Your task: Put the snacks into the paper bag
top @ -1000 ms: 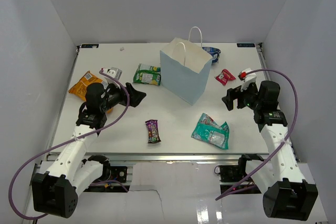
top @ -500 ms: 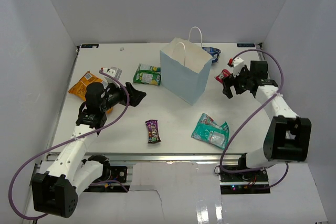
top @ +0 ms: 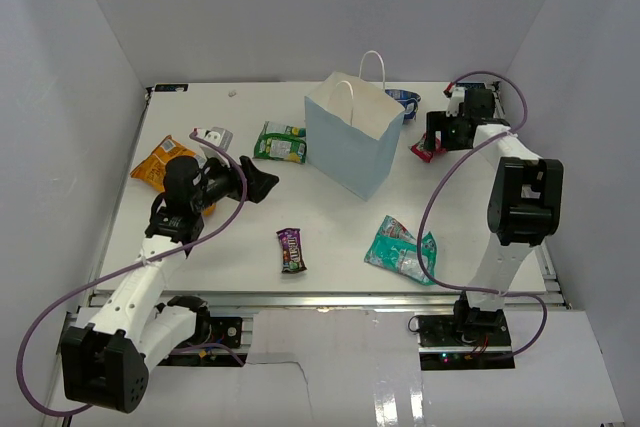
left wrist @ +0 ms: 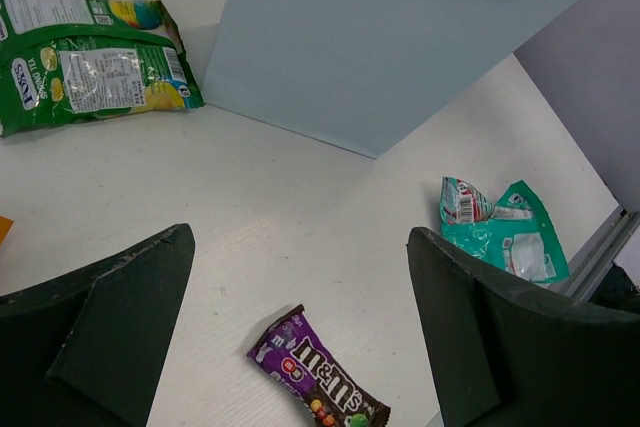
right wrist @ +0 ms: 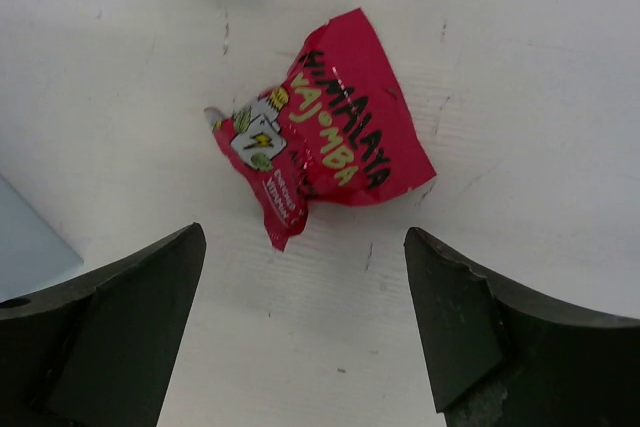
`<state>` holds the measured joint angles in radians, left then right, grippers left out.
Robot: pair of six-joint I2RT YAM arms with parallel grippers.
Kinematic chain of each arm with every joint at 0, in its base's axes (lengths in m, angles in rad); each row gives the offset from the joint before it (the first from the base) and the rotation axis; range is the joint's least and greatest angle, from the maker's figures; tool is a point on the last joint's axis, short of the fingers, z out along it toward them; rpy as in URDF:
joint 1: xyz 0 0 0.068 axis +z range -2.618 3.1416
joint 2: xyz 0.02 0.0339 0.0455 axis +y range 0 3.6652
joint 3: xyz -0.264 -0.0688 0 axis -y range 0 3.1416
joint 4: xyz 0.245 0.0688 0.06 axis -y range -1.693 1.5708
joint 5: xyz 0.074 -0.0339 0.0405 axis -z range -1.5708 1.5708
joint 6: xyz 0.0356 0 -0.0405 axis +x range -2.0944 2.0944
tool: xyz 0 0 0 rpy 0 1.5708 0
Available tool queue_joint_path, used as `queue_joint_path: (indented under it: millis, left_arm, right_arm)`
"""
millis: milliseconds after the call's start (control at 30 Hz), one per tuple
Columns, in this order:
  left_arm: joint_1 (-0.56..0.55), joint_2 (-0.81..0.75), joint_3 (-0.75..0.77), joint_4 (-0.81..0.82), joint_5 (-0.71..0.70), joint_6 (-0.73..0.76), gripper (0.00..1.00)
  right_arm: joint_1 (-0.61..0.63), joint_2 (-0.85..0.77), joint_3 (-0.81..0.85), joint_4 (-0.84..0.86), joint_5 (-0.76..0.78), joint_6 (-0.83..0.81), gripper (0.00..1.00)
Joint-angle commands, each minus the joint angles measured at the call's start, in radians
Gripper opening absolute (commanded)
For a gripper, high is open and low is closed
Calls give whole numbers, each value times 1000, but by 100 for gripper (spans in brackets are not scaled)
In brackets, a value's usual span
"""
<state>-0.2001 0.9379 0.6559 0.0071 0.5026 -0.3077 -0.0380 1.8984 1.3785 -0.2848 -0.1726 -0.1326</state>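
Just moved: right gripper (top: 436, 137) over small red packet (right wrist: 330, 162), three o'clock of paper bag (top: 350, 147).
Jaws: right wide, empty.
Meaning: pick likely next.

1. Bag (top: 345, 147): light blue, white cord handles.
2. Red packet (right wrist: 330, 152): black and yellow lettering.
3. Green packet (left wrist: 90, 52): yellow and white print.
4. Teal packet (left wrist: 505, 232): silvery patches.
5. Candy bar (left wrist: 315, 377): dark purple-brown, multicoloured dots.
6. Chip bag (top: 160, 162): orange.
7. Tabletop (top: 200, 237): white.
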Motion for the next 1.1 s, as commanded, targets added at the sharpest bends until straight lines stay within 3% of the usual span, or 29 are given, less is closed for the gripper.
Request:
queue_joint_path:
  millis: [0,433,733,833,867,1067]
  left_arm:
    - [2,12,42,-1,22,5,98]
    - [7,16,45,-1,34,9,98]
    - [10,18,45,-1,45,5,98]
    - [11,19,45,-1,48,5,98]
    - [11,21,47,-1,53,5,98]
    - [11,27,45,-1,68,4,98]
  right_arm:
    - [1,47,68,51,47,140,86]
    - [1,220,168,53,41,218,75]
    - [0,245,160,62,85,186,50]
    - [-2,237,156,62,82,168,37]
    - [-5,229,148,64,76,163,26]
    - [-31,173,113,67,19,92,8]
